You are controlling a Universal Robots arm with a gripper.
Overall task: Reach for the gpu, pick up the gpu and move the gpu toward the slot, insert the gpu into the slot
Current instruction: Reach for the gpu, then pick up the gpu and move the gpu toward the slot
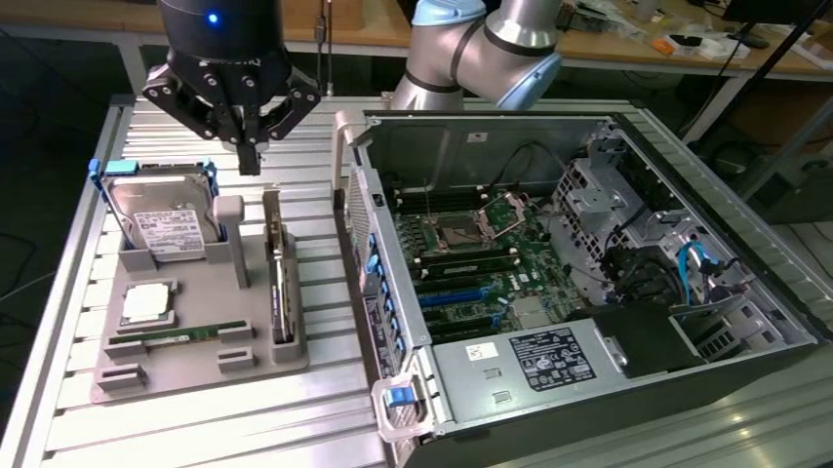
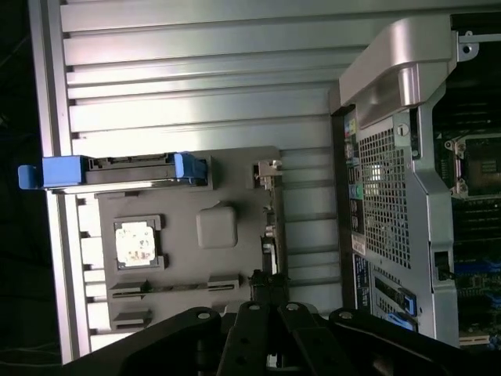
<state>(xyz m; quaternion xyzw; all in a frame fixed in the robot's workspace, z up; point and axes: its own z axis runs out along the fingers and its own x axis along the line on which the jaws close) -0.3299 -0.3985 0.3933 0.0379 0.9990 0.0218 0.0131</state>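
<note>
- The exterior view takes in the arm (image 1: 489,49), bent at its grey elbow behind the open case (image 1: 377,224), and the motherboard (image 1: 501,258) with the slot (image 1: 454,292), a blue strip lying well apart from the jaws
- The wrist view looks straight down on the grey tray (image 2: 180,200), so the gpu appears as a thin edge with the black linkage of the gripper close over one end of it
- In the exterior view the gripper (image 1: 250,161) hangs point-down above the far end of the tray, its jaws pressed together and holding nothing
- The gpu (image 1: 276,278) stands on its long edge in the tray, just below the jaws and slightly to their case side, not touched
- The hard drive (image 1: 159,219) leans upright on the jaws' other side, away from the case
- Counted: one arm, one gripper, one gpu, one hard drive, one processor chip (image 1: 147,304), one memory stick (image 1: 176,336), one tray, one case
</note>
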